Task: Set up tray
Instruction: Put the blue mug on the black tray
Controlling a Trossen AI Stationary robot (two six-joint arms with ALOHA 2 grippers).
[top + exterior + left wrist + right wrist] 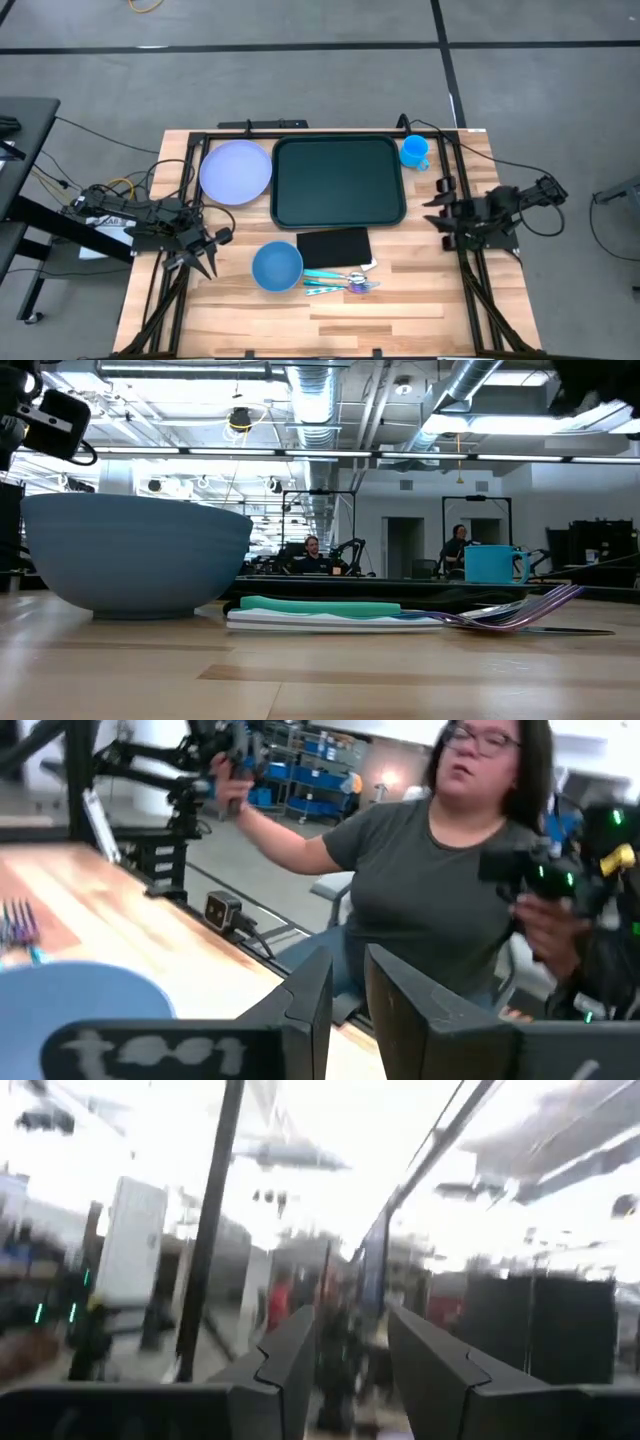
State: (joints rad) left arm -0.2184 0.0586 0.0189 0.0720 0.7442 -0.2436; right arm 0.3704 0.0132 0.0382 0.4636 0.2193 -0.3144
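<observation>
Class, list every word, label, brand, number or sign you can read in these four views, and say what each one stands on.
No text can be read in any view.
White marks on the left end effector, on the dark bar at the bottom edge of the left wrist view: blurred, unreadable.
Tray, plate, bowl, cup: no printing seen.
White label on the left arm's base: too small to read.

We see two dark, jointed arms built of black links with black cables trailing off their outer ends. The left gripper (pixel 205 262) and right gripper (pixel 437 212) each carry two flat, angular black fingers (pixel 308 1005) with stepped inner edges. A whitish marking shows on the left wrist's dark front plate.
</observation>
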